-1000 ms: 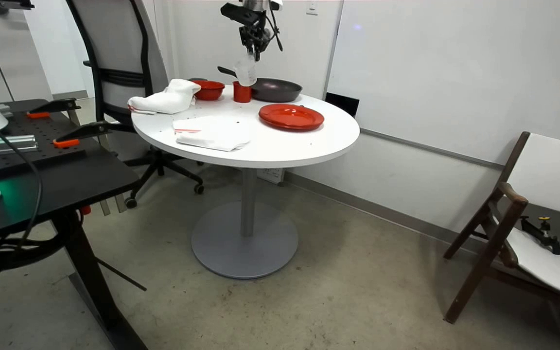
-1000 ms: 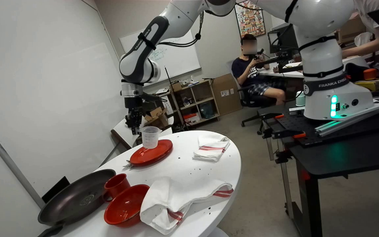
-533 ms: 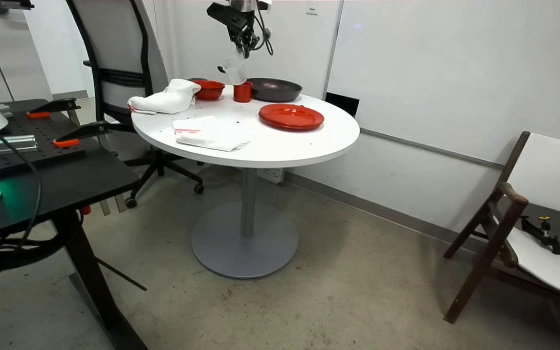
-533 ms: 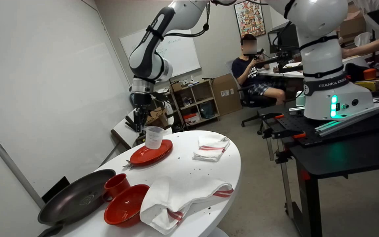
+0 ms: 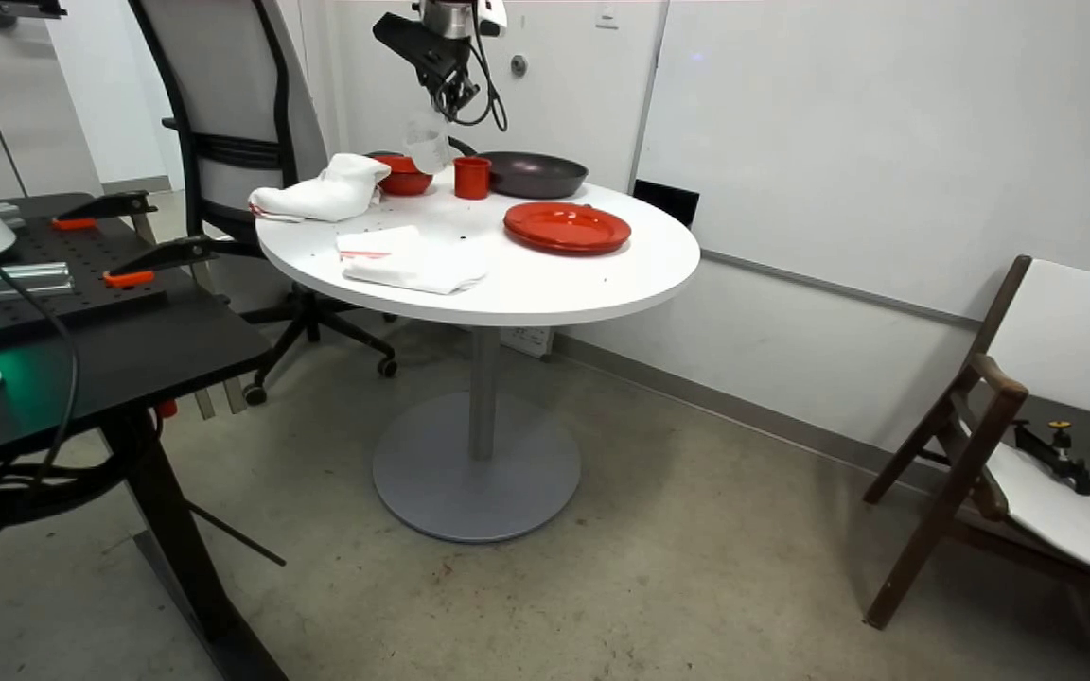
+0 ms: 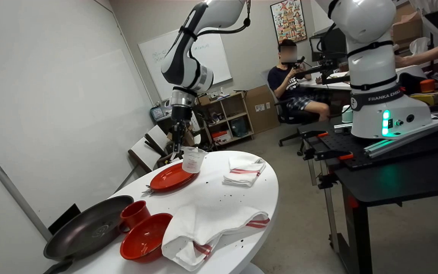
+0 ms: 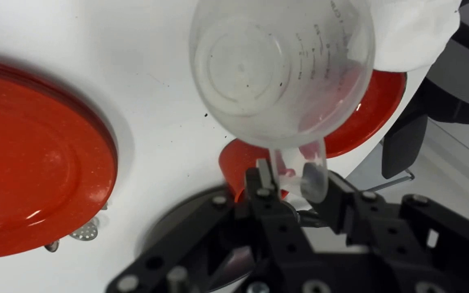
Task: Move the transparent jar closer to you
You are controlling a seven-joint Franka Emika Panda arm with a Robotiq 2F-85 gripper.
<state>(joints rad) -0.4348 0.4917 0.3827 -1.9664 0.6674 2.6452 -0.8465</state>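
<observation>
The transparent jar (image 7: 255, 69), a clear measuring cup with printed marks, hangs in the air above the table, its base tipped slightly. My gripper (image 7: 299, 176) is shut on its handle, one finger on each side, as the wrist view shows. In an exterior view the jar (image 6: 193, 160) overlaps the edge of the red plate (image 6: 171, 177), with the gripper (image 6: 177, 149) at its upper left. Elsewhere the jar (image 5: 428, 148) appears in front of the red bowl (image 5: 403, 180), below the gripper (image 5: 439, 112).
On the round white table (image 5: 545, 284) stand a red mug (image 6: 134, 214), a dark pan (image 6: 89, 228), a folded towel (image 6: 243, 173) and a rumpled towel (image 6: 203, 232). Cutlery (image 7: 84, 231) sticks out beside the plate. The robot base (image 6: 390, 110) is on a separate black desk (image 6: 401, 182).
The arm has carried the jar toward the robot base: rightward in the exterior view with the base, leftward and slightly down in the exterior view with the chairs. The grip on the handle looks unchanged.
</observation>
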